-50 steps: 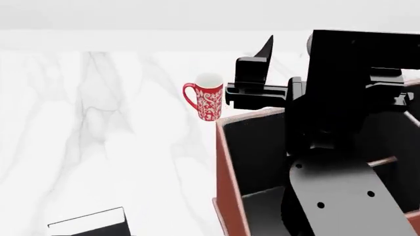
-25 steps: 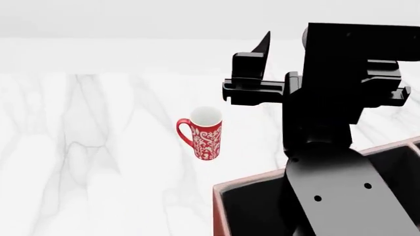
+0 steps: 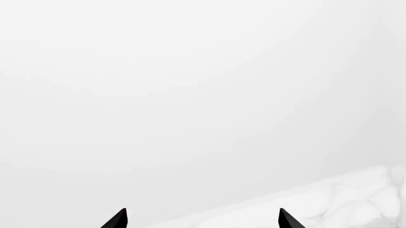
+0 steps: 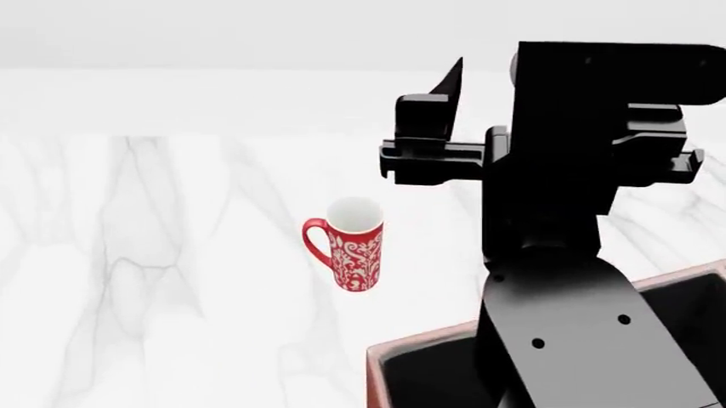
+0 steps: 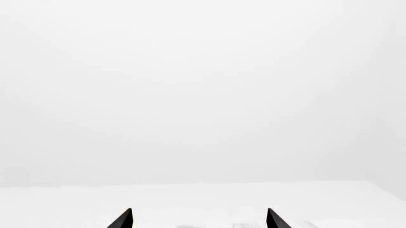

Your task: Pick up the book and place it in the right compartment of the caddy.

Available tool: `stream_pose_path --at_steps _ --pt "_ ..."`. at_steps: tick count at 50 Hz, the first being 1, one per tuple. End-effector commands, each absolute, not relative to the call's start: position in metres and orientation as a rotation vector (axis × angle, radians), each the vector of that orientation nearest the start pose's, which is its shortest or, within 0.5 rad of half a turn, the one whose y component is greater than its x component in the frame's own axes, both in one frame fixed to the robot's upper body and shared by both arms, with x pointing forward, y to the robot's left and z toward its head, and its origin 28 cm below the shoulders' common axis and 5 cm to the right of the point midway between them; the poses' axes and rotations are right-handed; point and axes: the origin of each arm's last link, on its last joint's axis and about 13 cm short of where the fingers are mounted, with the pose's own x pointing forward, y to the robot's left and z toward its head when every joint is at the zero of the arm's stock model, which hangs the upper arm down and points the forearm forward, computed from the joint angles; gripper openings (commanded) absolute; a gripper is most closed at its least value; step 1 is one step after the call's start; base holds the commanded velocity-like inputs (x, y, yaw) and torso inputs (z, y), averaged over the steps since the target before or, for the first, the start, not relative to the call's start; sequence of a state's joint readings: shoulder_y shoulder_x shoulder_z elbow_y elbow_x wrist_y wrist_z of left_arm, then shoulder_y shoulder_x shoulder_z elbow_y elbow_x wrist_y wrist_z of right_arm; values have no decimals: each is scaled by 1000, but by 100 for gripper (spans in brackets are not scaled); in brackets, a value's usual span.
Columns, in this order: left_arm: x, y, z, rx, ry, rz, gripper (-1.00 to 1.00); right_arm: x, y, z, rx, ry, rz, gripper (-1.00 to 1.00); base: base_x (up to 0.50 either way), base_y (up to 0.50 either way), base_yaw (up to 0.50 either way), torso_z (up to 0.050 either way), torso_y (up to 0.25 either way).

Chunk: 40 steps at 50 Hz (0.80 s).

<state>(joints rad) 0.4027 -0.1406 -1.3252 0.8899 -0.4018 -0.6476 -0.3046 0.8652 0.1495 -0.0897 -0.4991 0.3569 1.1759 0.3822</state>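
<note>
A black robot arm (image 4: pixel 567 255) rises from the lower right of the head view and fills the right half, its gripper (image 4: pixel 437 127) raised high above a white marbled table (image 4: pixel 148 255). One pointed finger (image 4: pixel 454 81) stands upright; the other is hidden. Each wrist view shows two black fingertips (image 3: pixel 117 219) (image 5: pixel 123 219) set well apart with nothing between them, facing blank white. A red patterned mug (image 4: pixel 352 245) stands upright on the table, its white inside showing nothing in it. The caddy (image 4: pixel 409 374) sits at the bottom right, partly behind the arm, its visible black-lined compartment bare. The book is out of sight
</note>
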Motion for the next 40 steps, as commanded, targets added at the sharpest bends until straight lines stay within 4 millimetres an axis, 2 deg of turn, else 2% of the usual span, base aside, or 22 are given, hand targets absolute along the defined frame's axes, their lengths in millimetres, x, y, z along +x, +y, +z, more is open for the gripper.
stream_pose_path --at_steps 1,10,13,16,19,20,22,24,31,37,40 --pt "16 380 157 231 -120 1265 100 284 -91 256 -35 -158 -74 100 0 0 0 0 0" --pt "14 381 158 230 -122 1268 100 288 -91 263 -16 -107 -74 100 0 0 0 0 0" --pt "15 380 157 231 -118 1267 100 285 -88 268 -21 -92 38 100 0 0 0 0 0" --pt "15 380 157 230 -119 1266 100 278 -84 282 -94 -71 165 100 0 0 0 0 0" --pt "16 381 156 229 -120 1265 100 273 -82 288 -100 -3 298 100 0 0 0 0 0" --pt "16 380 156 227 -120 1265 100 269 -80 291 -111 13 402 100 0 0 0 0 0" --pt "16 381 156 227 -118 1266 100 268 -80 294 -126 57 446 100 0 0 0 0 0" --pt "15 381 155 226 -117 1267 100 258 -77 299 -179 55 536 100 0 0 0 0 0" --pt "16 381 155 224 -117 1266 100 235 -65 293 -330 100 783 100 0 0 0 0 0" --pt "15 382 155 226 -112 1268 100 206 -57 292 -368 152 1066 100 0 0 0 0 0" --pt "16 381 155 226 -113 1267 100 201 -52 288 -411 155 1092 100 0 0 0 0 0"
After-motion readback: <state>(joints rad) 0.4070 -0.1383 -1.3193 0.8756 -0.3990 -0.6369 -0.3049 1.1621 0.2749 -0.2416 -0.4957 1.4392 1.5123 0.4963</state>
